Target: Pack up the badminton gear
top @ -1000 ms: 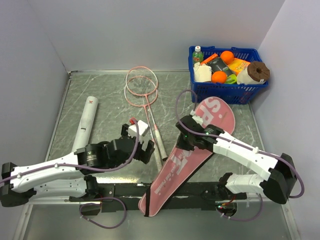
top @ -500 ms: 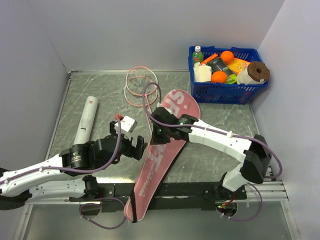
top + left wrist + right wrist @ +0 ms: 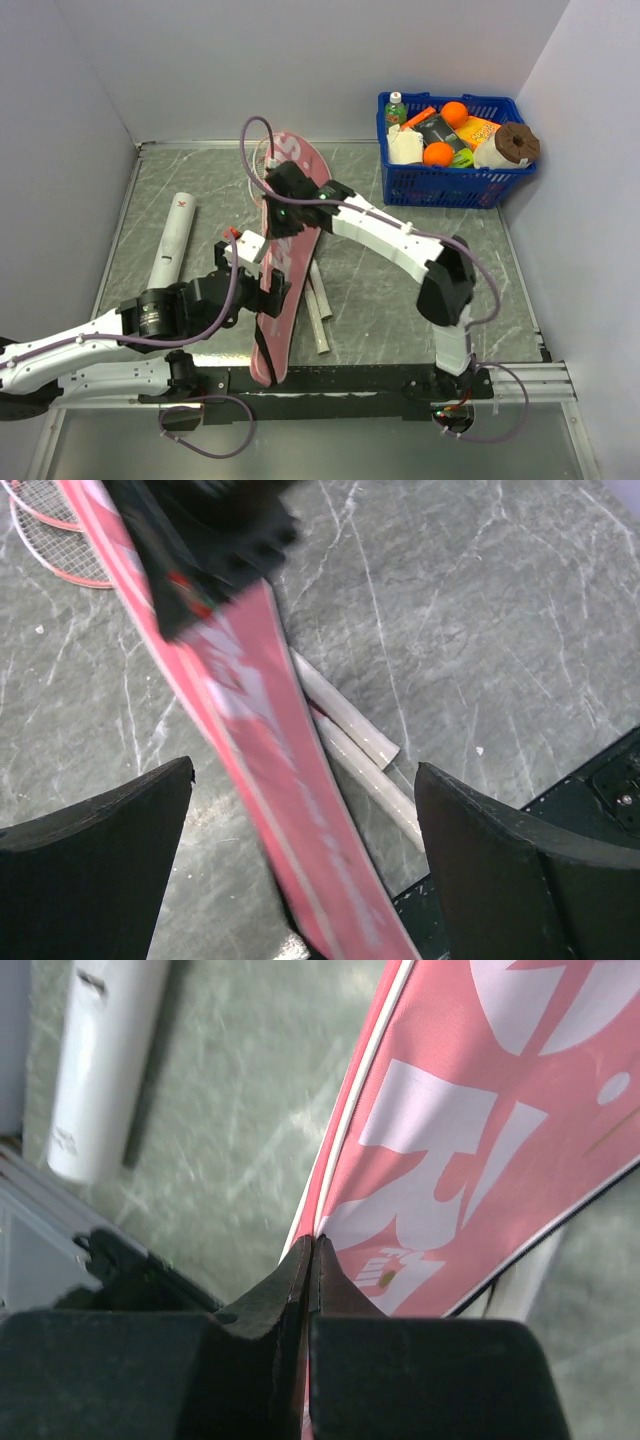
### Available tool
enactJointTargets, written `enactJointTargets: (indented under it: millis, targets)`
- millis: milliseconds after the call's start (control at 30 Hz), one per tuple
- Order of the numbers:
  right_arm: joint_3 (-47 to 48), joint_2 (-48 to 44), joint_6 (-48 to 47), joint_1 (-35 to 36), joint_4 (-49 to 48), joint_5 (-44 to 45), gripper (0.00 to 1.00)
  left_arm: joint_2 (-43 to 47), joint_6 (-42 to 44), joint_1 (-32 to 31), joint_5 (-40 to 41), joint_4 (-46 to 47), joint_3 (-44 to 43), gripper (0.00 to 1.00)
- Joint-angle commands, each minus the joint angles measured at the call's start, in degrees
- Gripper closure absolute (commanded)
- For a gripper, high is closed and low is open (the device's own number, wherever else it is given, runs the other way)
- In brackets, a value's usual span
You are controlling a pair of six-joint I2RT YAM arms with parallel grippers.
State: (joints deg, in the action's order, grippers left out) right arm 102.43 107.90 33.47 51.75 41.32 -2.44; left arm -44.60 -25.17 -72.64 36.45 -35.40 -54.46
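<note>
The pink racket-shaped bag [image 3: 275, 290] with white lettering is held up tilted by one edge, running from the back centre to the front rail. My right gripper [image 3: 283, 215] is shut on its piped edge [image 3: 312, 1245]. My left gripper [image 3: 265, 288] is open, and the bag's narrow end [image 3: 260, 740] passes below its fingers [image 3: 90, 870] without touching them. Two pale racket handles [image 3: 318, 310] lie beside the bag; they also show in the left wrist view [image 3: 345, 730]. The pink racket heads [image 3: 50, 540] are mostly covered by the bag. The white tube [image 3: 172, 240] lies at the left. The shuttlecock is not in view.
A blue plastic basket [image 3: 455, 185] of groceries stands at the back right corner. Grey walls close the table at the left, back and right. A black rail [image 3: 350, 380] runs along the front edge.
My right arm has swung the pink bag from the right-centre leftwards over the rackets and holds it tilted by one edge. The left gripper has stayed open, and the bag now passes below its fingers.
</note>
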Motion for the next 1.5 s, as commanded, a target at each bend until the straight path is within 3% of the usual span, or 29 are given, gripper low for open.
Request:
enactJointTargets:
  millis: [0, 133, 300, 367, 400, 600, 833, 900, 1000, 1067, 1200, 1367, 1467]
  targets:
    - [12.95, 9.23, -5.87, -2.34, -0.54, -3.36, 1.00, -0.93, -0.58, -0.22, 2.49, -0.28, -0.56, 0.04]
    - [23.40, 16.89, -5.09, -4.19, -0.97, -6.61, 1.00, -1.81, -1.72, -0.22, 4.86, -1.86, -0.91, 0.04]
    - [27.91, 22.70, -4.12, -5.60, -3.61, -10.74, 1.00, -2.25, -2.78, -0.22, 8.03, -2.14, -0.74, 0.03]
    - [25.72, 22.53, -3.94, -6.04, -7.38, -13.63, 0.86, -1.98, -2.61, -0.22, 7.85, -1.17, -0.39, 0.04]
    - [24.84, 22.27, -3.94, -6.22, -8.53, -14.86, 0.71, -1.90, -1.65, -0.22, 6.63, 0.31, -0.21, 0.03]
    - [13.87, 14.64, -5.00, -7.80, -19.86, -20.15, 0.42, -3.65, -1.98, -0.22, 8.54, 2.79, 0.40, 0.04]
    - [-5.11, -2.32, -4.13, -12.89, -24.09, -15.94, 0.39, -9.97, 0.38, 0.13, 11.19, 6.31, -0.12, 0.03]
    - [-13.00, -8.82, -3.59, -15.87, -23.66, -14.89, 0.39, -16.55, -0.75, 0.22, 12.50, 3.24, -2.05, 0.04]
    - [-22.49, -17.61, -5.52, -17.55, -20.42, -5.42, 0.39, -24.82, -3.65, 0.31, 15.05, 0.15, -3.90, 0.04]
    - [-27.00, -23.92, -5.96, -17.82, -19.27, 0.12, 0.39, -28.60, -3.83, 0.74, 12.70, 1.90, -3.03, 0.03]
    - [-36.31, -32.38, -6.67, -18.26, -14.53, 2.35, 0.39, -33.26, -5.76, 5.30, 5.84, 5.85, -0.39, 0.02]
    - [-45.63, -42.49, -7.63, -18.35, -14.34, 2.18, 0.39, -37.40, -5.95, 10.49, 1.09, 9.64, 2.86, 0.10]
    - [-48.54, -45.49, -7.63, -18.17, -14.69, 0.25, 0.40, -40.21, -5.15, 12.34, -2.60, 11.75, 2.95, 0.20]
